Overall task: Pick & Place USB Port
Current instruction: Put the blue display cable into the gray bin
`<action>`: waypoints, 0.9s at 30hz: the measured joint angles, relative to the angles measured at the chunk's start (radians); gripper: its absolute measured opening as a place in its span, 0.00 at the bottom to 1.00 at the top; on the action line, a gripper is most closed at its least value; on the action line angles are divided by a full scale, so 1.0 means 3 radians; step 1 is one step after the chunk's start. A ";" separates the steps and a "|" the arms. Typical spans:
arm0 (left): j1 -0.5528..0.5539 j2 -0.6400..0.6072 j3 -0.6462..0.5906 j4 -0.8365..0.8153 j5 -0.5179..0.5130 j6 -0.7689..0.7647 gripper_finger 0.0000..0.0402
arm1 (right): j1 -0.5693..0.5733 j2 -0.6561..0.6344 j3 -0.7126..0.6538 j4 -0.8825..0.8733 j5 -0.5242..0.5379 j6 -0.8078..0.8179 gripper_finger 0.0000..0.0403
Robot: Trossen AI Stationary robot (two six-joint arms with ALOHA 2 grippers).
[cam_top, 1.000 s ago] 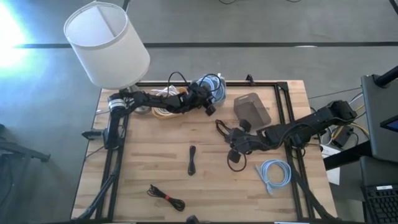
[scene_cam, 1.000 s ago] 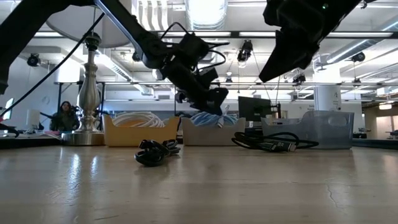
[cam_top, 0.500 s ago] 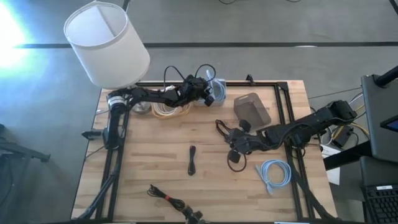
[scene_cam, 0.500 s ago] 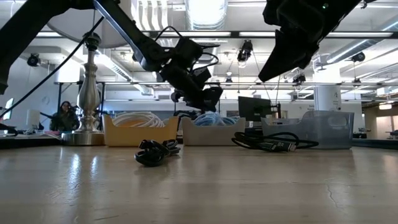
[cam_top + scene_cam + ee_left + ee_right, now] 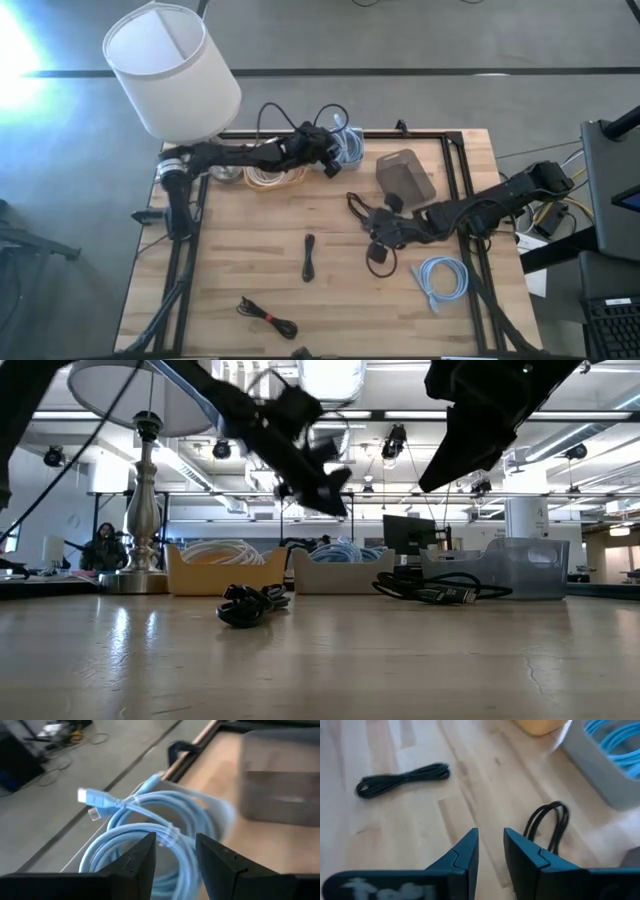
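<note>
we see a bundled black usb cable lying free on the wooden table, near its middle, with nothing touching it; in the right wrist view it rests well apart from that arm's fingers. the right gripper hovers above the table beside a looped black cable, its fingers a narrow gap apart and empty. the left gripper hangs at the table's far edge over a grey bin of coiled light blue cable, fingers parted with nothing between them. a yellow bin, a lamp and a clear box sit nearby.
</note>
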 joint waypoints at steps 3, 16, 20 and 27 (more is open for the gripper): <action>-0.0046 -0.0316 -0.0065 -0.0312 0.0166 -0.0002 0.35 | 0.0040 0.0000 0.0000 -0.0058 -0.0137 0.0152 0.23; -0.0512 -0.1569 -0.1283 0.0207 0.0439 -0.0022 0.35 | 0.0169 -0.0004 0.0152 -0.1529 -0.1547 0.1409 0.26; -0.0548 -0.1793 -0.1621 0.0351 0.0438 -0.0134 0.35 | 0.0234 -0.0004 0.0153 -0.1918 -0.2060 0.1360 0.29; -0.0542 -0.2034 -0.1906 0.0349 0.0429 -0.0278 0.35 | 0.0443 -0.0004 0.0140 -0.2693 -0.2319 0.1205 0.31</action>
